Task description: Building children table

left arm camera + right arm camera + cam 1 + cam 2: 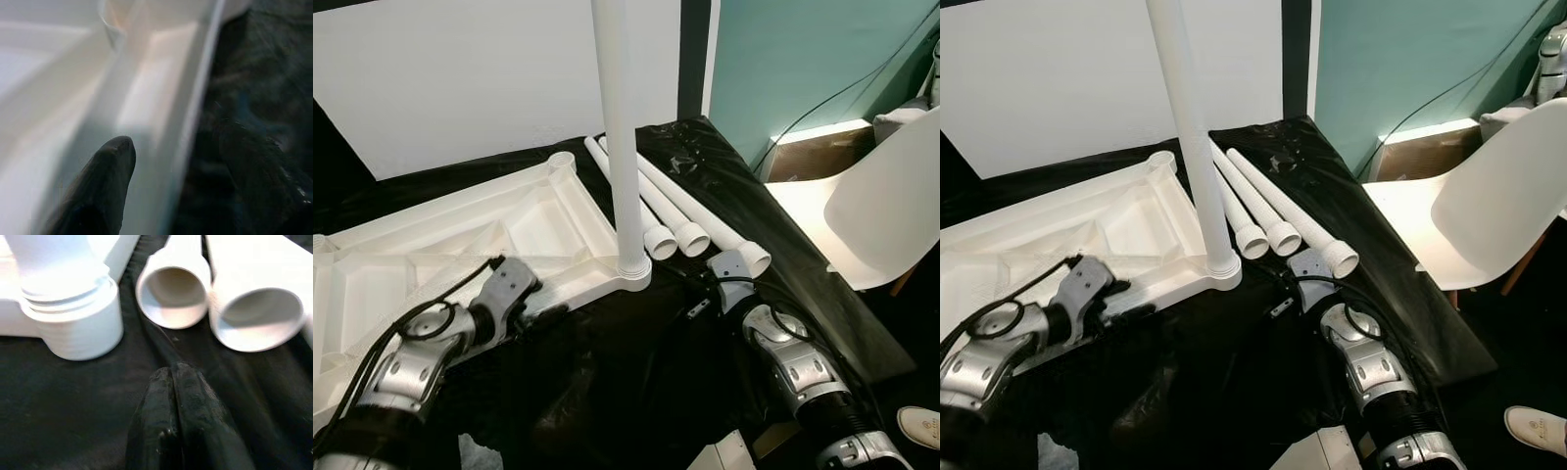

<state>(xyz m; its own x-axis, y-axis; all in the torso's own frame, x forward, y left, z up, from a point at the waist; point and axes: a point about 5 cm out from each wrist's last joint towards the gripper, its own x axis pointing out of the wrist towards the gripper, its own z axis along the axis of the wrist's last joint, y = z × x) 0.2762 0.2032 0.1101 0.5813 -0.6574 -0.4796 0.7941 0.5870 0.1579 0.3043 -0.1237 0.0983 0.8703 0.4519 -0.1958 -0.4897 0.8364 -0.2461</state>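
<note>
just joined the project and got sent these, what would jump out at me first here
A tall white leg stands upright, screwed into the near corner socket of the upside-down white tabletop lying on black sheeting. Just to its right, three loose legs lie side by side with their open ends toward the robot. The left gripper is open around the tabletop's near edge, while the right gripper, fingers together, rests on the sheeting in front of the loose legs.

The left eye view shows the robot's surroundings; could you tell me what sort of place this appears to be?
Probably a robotics lab or workshop, set up for assembling furniture: a black sheet covers the work surface, an upturned white tabletop lies with loose legs, and a white chair stands by a teal wall.
</note>
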